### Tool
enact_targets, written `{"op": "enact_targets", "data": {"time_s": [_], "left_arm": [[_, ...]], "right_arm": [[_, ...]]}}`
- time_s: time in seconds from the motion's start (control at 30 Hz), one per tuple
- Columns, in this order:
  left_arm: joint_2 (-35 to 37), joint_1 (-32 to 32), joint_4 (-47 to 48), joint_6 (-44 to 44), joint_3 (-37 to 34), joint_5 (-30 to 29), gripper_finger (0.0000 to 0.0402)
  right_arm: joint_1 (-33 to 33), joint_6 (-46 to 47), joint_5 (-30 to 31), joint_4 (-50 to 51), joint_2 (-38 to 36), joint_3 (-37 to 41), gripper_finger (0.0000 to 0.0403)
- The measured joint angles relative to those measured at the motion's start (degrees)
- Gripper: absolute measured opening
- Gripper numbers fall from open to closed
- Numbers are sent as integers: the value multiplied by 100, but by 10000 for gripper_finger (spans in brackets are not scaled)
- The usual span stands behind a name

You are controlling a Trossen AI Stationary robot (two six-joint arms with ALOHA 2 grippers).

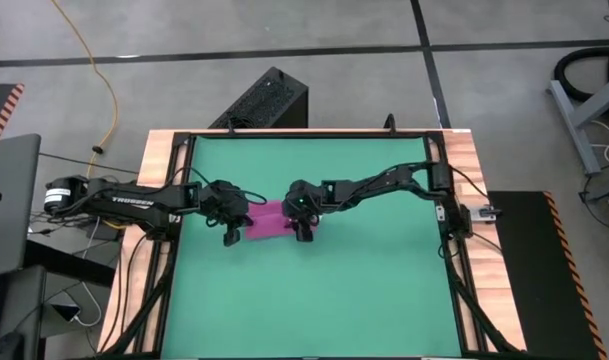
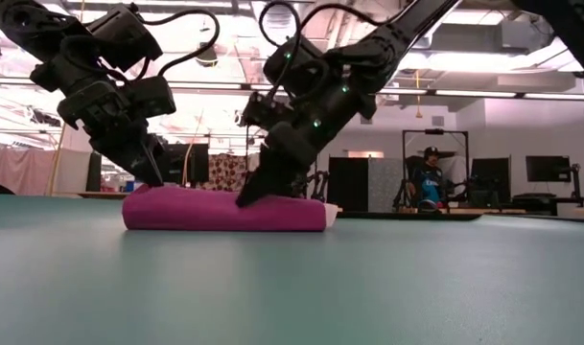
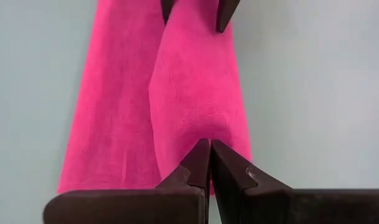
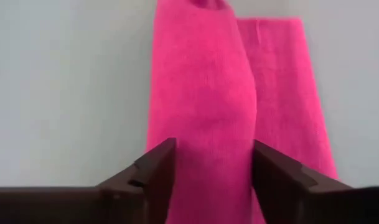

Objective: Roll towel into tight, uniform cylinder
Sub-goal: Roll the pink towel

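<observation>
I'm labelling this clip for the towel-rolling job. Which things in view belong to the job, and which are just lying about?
Part of the job:
- towel, partly rolled, on the green mat
- left gripper, shut, at one end
- right gripper, fingers apart astride the roll at the other end

Just lying about:
- yellow cable on the floor
- black box behind the table

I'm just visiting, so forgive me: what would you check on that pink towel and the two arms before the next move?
1. Towel partly rolled on the green mat: ok.
2. Flat strip left beside the roll, so not a finished cylinder: not ok.
3. Left gripper jaws shut, tips at one end of the roll: ok.
4. Right gripper jaws open, astride the other end: ok.
5. Roll tight and even along its length: cannot tell.
6. Towel away from the mat's edges: ok.
</observation>
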State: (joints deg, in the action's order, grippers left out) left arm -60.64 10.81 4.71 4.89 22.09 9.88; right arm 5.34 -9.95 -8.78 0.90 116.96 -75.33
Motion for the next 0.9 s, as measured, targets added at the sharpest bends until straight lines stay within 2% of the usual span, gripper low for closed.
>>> {"op": "enact_targets", "data": {"time_s": [0.13,0.33,0.4,0.53,0.63,0.7,0.83,0.9], "left_arm": [[0,-14,-5,-198,38,-18,0],[0,-15,308,-502,445,-353,0],[1,-15,329,-688,576,-471,0],[2,-15,345,-1081,726,-962,0],[2,-15,260,-1216,793,-1048,0],[-13,-15,6,-1278,779,-945,0],[-278,-15,-358,-1537,774,-300,0],[-526,-22,-524,-1597,772,-223,0]], "right_arm": [[-30,-34,-6,145,-17,-9,154],[-83,-1,-9,227,-12,-2,39],[-118,2,-11,278,-12,-2,15],[-194,81,7,367,-12,-2,19],[-247,81,13,405,-12,-2,17],[-297,23,24,409,-12,-2,13],[-400,0,166,432,-12,-2,12],[-428,0,180,444,-12,-2,12]]}}
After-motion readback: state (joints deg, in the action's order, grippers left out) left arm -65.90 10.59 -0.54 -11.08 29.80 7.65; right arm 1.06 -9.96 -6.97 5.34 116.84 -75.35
